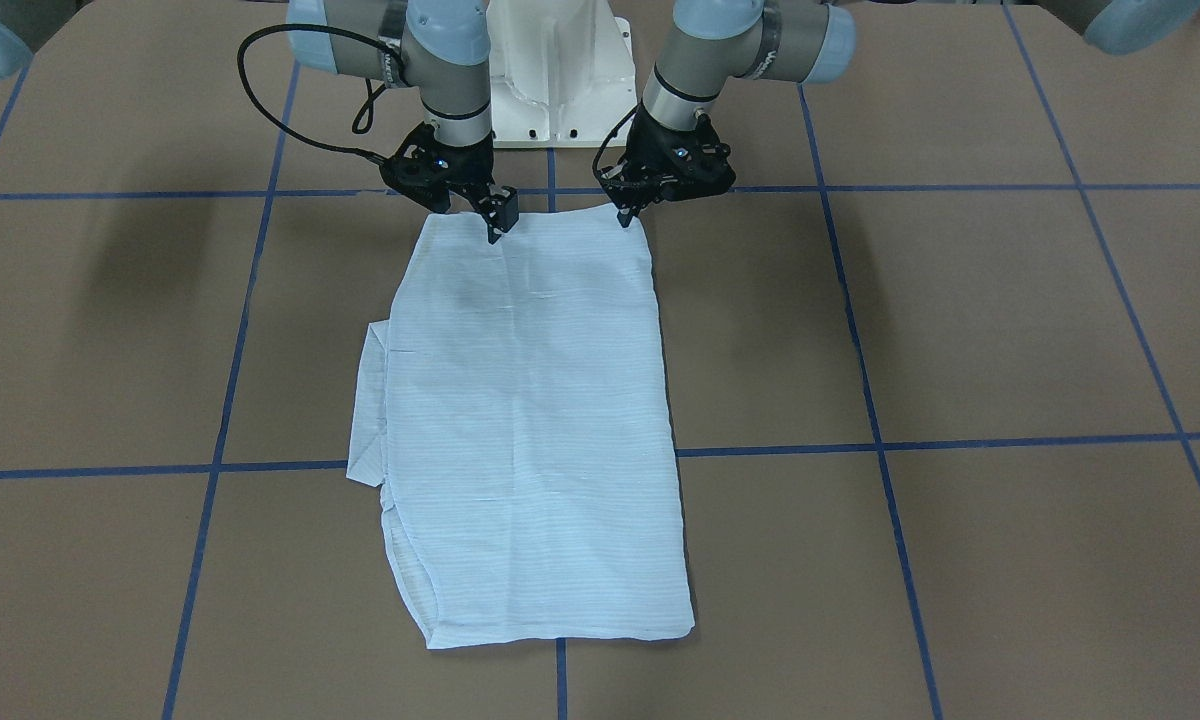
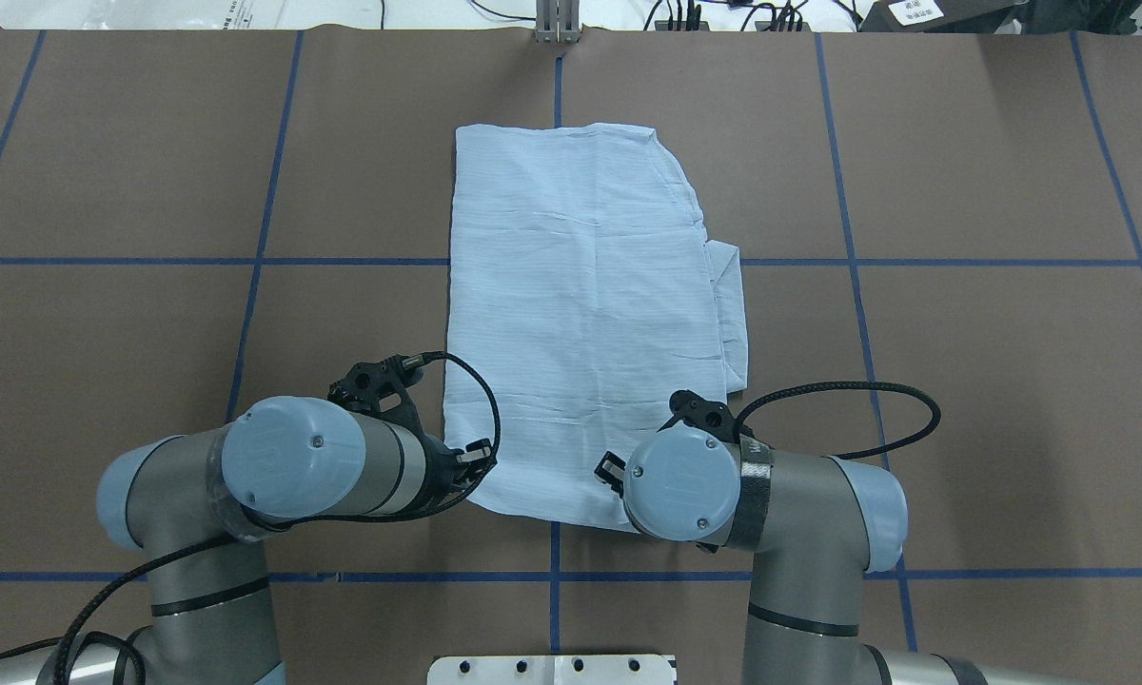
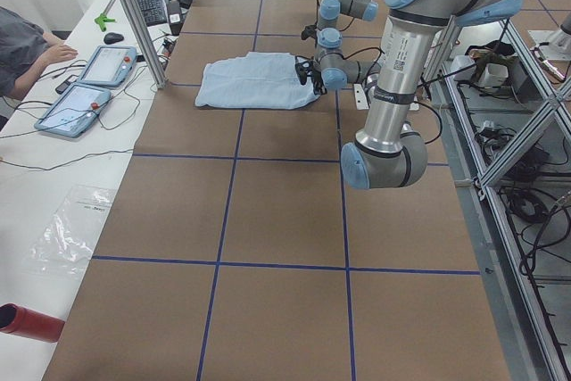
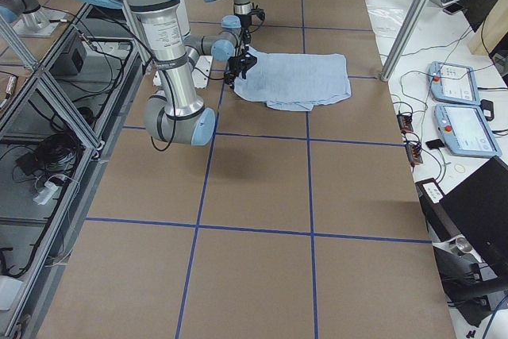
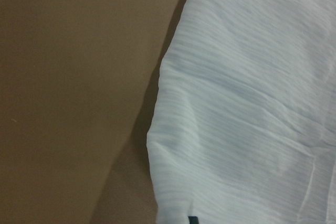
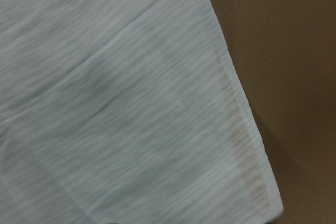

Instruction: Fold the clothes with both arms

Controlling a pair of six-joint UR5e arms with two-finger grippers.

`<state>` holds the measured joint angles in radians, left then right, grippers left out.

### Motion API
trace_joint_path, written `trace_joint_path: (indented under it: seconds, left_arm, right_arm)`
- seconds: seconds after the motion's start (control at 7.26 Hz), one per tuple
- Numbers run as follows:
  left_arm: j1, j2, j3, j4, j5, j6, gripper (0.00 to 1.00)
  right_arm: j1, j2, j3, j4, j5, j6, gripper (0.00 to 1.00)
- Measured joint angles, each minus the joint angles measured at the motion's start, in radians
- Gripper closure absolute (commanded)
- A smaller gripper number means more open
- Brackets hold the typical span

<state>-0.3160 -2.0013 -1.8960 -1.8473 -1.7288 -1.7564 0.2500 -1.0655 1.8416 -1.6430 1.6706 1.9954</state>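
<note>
Left hand (image 1: 624, 214) and right hand (image 1: 495, 228) sit low on the robot-side edge of the thin light-blue pinstriped shirt (image 1: 530, 420), left at its corner, right set inward. Left fingers are shut, right fingers open. Shirt lies flat, a long folded panel, mid brown blue-taped table (image 1: 960, 320). Paired placement likely suits carrying that edge forward.

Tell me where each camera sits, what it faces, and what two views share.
Front-facing: across the table, facing the robot; left arm, right arm, base, shirt.
Overhead: behind the shoulders, looking down; both arms.
Exterior left: table end, left arm near.
Exterior right: opposite end, right arm near.
Left wrist: shirt edge; no arm.
Right wrist: shirt hem; no arm.
Shared: front-facing and overhead show the whole shirt.
</note>
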Motion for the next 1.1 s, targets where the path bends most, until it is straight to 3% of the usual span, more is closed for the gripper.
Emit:
trace_joint_path:
  seconds: [0.96,1.1]
  left_arm:
    - [0.000,-0.001,0.002,0.000,0.000,-0.001,1.00]
    - [0.000,0.000,0.003,0.000,-0.001,-0.002,1.00]
  right_arm:
    - [-0.012,0.002,-0.029,-0.001,0.000,0.000,0.08]
    - [-0.014,0.002,-0.029,-0.001,0.000,0.000,0.23]
